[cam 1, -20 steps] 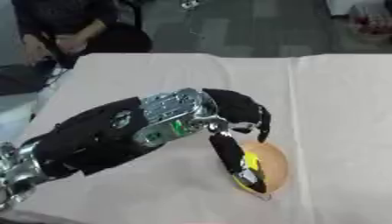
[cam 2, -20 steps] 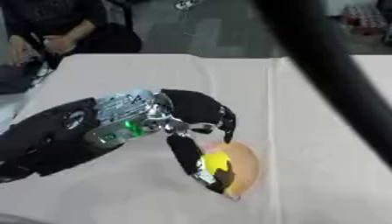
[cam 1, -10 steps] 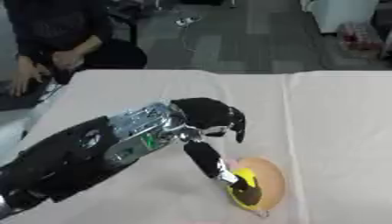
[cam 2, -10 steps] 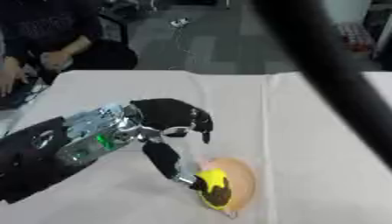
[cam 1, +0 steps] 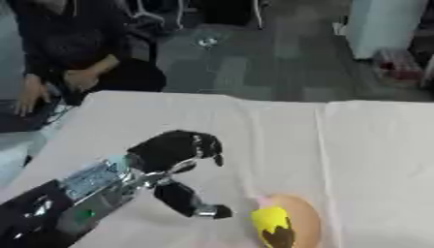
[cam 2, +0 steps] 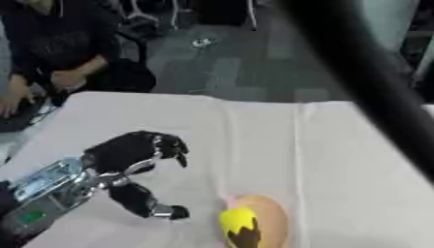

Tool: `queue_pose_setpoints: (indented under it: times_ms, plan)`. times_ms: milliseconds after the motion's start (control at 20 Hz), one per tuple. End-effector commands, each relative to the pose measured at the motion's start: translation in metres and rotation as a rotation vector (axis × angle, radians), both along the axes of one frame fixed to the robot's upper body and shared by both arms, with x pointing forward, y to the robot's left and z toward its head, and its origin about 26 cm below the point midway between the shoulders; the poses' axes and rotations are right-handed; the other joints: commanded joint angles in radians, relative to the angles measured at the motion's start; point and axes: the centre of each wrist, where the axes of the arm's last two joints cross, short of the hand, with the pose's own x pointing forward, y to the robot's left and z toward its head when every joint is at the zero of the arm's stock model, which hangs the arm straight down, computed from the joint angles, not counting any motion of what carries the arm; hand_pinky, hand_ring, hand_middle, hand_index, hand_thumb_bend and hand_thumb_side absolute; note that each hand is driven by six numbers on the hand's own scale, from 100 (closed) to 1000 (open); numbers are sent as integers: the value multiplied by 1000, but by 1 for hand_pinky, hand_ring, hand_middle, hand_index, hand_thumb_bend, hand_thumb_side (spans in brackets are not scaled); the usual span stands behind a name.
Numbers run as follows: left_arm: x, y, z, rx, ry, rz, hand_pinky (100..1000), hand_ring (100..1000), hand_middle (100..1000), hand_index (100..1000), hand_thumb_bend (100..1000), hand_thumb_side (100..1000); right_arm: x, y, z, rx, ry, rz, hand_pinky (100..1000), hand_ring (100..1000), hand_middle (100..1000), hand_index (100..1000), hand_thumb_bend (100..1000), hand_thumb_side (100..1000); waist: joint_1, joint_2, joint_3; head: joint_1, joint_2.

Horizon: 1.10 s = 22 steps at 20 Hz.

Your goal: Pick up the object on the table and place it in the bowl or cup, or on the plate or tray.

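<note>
Lying in a shallow tan bowl (cam 1: 298, 222) near the table's front edge is a yellow object (cam 1: 271, 226) with a dark patch (its kind is hard to make out). Just to its left hovers the left hand (cam 1: 169, 155), fingers curled inward above, thumb stretched down toward the bowl, holding nothing and clear of the object. Pale cloth (cam 1: 280, 135) covers the table.
</note>
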Motion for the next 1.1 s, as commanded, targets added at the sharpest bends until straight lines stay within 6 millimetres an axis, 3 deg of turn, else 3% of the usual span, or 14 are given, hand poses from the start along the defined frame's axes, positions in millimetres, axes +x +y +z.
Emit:
queue_pose_setpoints:
  times_ms: [50, 200, 300, 400, 550, 700, 1100]
  plan:
    - [-1, 4, 3, -154, -219, 38, 525, 615, 691, 707, 523, 860, -6, 10, -11, 79, -311, 202, 452, 489, 514, 574, 458, 541, -12, -17, 26, -64, -42]
    - [2, -1, 3, -347, -395, 8, 484, 566, 649, 696, 522, 833, -13, 28, -32, 29, -253, 191, 450, 489, 508, 559, 433, 515, -27, -31, 71, -106, -63]
    - [7, -5, 7, -452, -500, -42, 480, 534, 622, 689, 433, 850, -17, 40, -44, -6, -222, 186, 449, 489, 505, 552, 421, 501, -37, -39, 94, -131, -83]
    - [10, -14, 6, -517, -565, -112, 476, 527, 617, 686, 462, 838, -20, 52, -52, -27, -201, 188, 447, 489, 503, 547, 410, 492, -46, -42, 113, -158, -112]
    - [12, -24, 4, -575, -572, -138, 463, 518, 613, 687, 472, 841, -25, 71, -62, -48, -176, 203, 444, 490, 500, 539, 387, 479, -59, -46, 133, -184, -149]
    - [12, -27, 3, -587, -526, -156, 462, 520, 618, 687, 476, 847, -28, 86, -68, -75, -159, 222, 444, 490, 498, 535, 382, 472, -59, -49, 141, -187, -163]
    - [7, -26, -6, -548, -469, -210, 453, 514, 612, 681, 475, 841, -28, 99, -70, -107, -161, 238, 447, 490, 495, 530, 392, 461, -62, -41, 149, -360, -215]
